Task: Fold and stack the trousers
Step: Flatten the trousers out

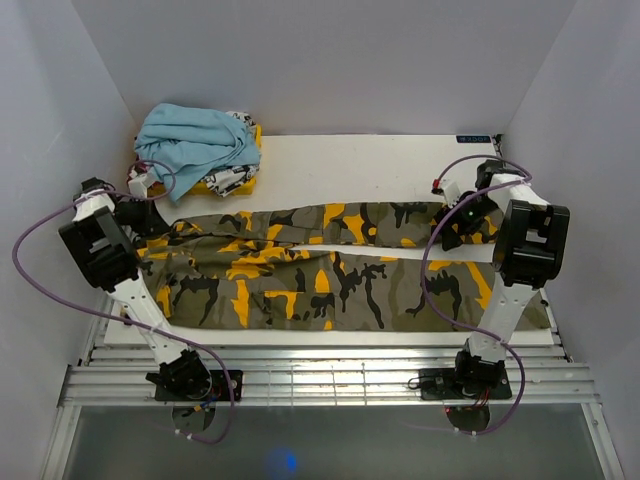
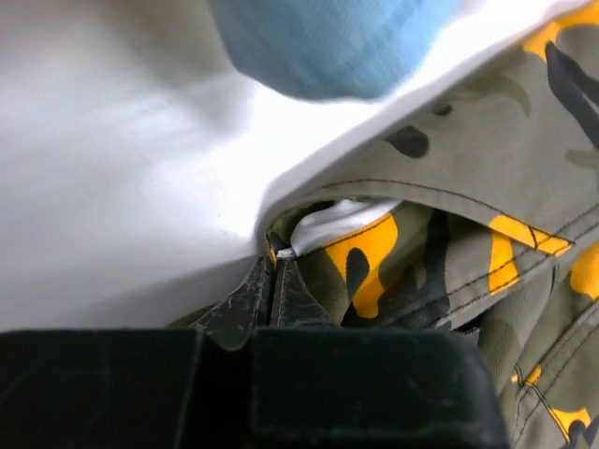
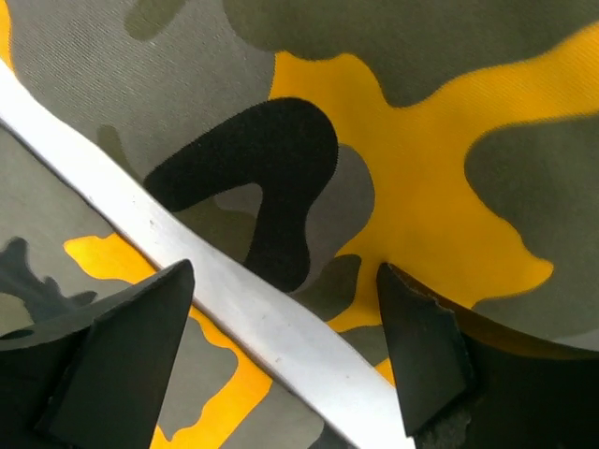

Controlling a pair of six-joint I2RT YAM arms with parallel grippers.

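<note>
The camouflage trousers (image 1: 300, 270) lie spread lengthwise across the white table (image 1: 350, 165), waist at the left and legs to the right. At the waist end my left gripper (image 1: 150, 223) is down on the cloth. In the left wrist view its fingers (image 2: 245, 304) are pressed together, and the left gripper (image 2: 273, 262) is shut on the edge of the trousers (image 2: 487, 187). My right gripper (image 1: 462, 222) hovers over the leg ends. In the right wrist view the right gripper (image 3: 285, 273) is open just above the trousers (image 3: 421, 168), straddling a bare strip of table (image 3: 112, 192) between the two legs.
A crumpled light blue garment (image 1: 190, 140) lies on a yellow and white printed garment (image 1: 232, 180) at the back left, close to the left gripper; the blue garment (image 2: 328, 42) fills the top of the left wrist view. White walls enclose the table on three sides.
</note>
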